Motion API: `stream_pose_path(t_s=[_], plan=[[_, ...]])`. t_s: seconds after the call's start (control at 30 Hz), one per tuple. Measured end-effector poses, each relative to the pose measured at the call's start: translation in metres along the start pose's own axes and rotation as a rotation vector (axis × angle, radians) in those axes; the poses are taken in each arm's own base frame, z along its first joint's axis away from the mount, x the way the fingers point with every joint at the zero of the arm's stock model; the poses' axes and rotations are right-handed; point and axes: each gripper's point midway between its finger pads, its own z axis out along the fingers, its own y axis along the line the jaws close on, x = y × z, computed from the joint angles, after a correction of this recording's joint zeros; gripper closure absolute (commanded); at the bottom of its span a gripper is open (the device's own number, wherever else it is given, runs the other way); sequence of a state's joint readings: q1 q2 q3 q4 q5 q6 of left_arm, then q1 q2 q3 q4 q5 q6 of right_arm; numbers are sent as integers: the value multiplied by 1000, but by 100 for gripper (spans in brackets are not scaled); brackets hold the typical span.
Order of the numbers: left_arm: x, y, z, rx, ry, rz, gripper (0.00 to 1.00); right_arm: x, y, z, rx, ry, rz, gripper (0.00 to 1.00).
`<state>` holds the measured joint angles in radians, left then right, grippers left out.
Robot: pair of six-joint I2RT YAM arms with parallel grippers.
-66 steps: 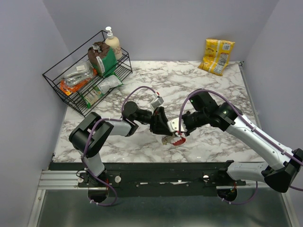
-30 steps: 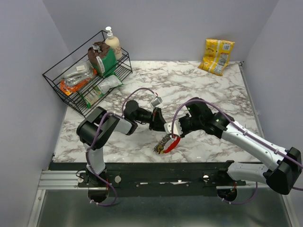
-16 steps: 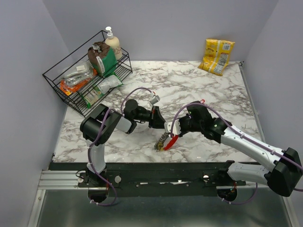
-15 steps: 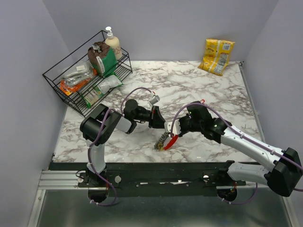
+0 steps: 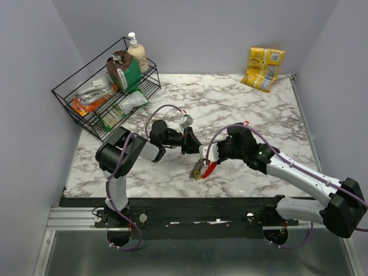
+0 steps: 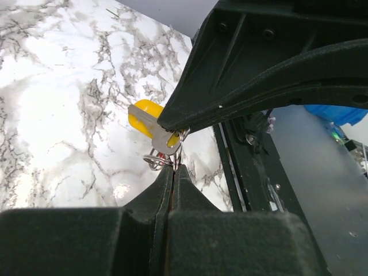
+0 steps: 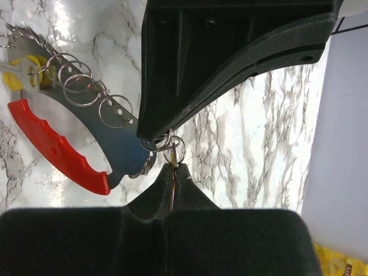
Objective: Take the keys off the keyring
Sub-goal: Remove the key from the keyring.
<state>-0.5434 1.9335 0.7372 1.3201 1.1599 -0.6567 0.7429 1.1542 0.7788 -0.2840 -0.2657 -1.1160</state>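
My two grippers meet tip to tip above the near middle of the table. The left gripper (image 5: 194, 145) (image 6: 172, 167) is shut on a thin metal ring of the keyring (image 6: 158, 160). The right gripper (image 5: 207, 154) (image 7: 173, 165) is shut on a thin key seen edge-on, threaded on a small ring (image 7: 175, 149). A red curved loop (image 7: 54, 146) (image 5: 209, 168) with a blue-grey metal plate (image 7: 115, 141) hangs below, carrying several rings (image 7: 80, 86). A yellow-headed key (image 6: 145, 117) (image 7: 26, 72) hangs with the bunch of keys (image 5: 198, 169).
A black wire rack (image 5: 86, 109) with packets and a soap bottle (image 5: 136, 50) stands at the back left. A yellow snack bag (image 5: 263, 68) lies at the back right. The table's near edge and black rail (image 5: 195, 204) lie just below the bunch.
The right arm has moved lower, and both grippers have shifted a little away from me. The hanging bunch has come down. The left gripper has closed; the right stays shut.
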Motion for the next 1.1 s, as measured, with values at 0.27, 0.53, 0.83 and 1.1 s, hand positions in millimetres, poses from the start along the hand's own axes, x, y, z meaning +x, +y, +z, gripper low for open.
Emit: stream_pose_path(t_s=[0.27,0.53,0.83,1.1], plan=[[-6,8,1,-78,11,83,99,3,-5,0,25,13,3,99],[-1,19,0,-133,27,100,99,9,-1,3,27,28,5,99],[-1,20,0,-148,34,98,99,11,-1,4,34,30,2,99],[-3,19,0,-149,28,96,99,12,-2,4,44,36,-5,99]])
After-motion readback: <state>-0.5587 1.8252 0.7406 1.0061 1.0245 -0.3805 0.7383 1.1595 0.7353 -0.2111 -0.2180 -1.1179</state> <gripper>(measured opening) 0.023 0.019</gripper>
